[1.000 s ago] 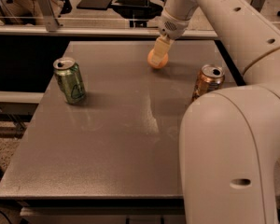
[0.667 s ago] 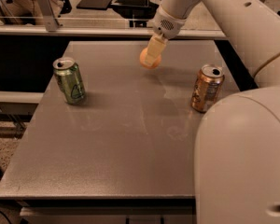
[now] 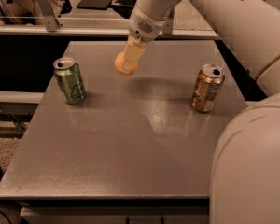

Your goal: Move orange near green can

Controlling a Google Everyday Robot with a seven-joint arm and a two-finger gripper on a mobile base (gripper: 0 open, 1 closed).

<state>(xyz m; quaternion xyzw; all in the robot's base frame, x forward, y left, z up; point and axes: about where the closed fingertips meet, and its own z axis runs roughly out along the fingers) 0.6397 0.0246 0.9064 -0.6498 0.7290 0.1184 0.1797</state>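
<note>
Grey counter (image 3: 130, 162) beneath, the pincer (image 3: 128, 65) grips the orange (image 3: 118, 63) aloft: carrying step. Next, I judge, travel toward eight o'clock, lowering beside the green can (image 3: 70, 80).

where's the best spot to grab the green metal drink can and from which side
Probably grip the green metal drink can across the middle of its curved side wall, coming from above: it stands upright, so its straight wall suits a two-sided pinch. The gripper hangs over the table behind and to the can's right, shut on the small round orange fruit.
</note>
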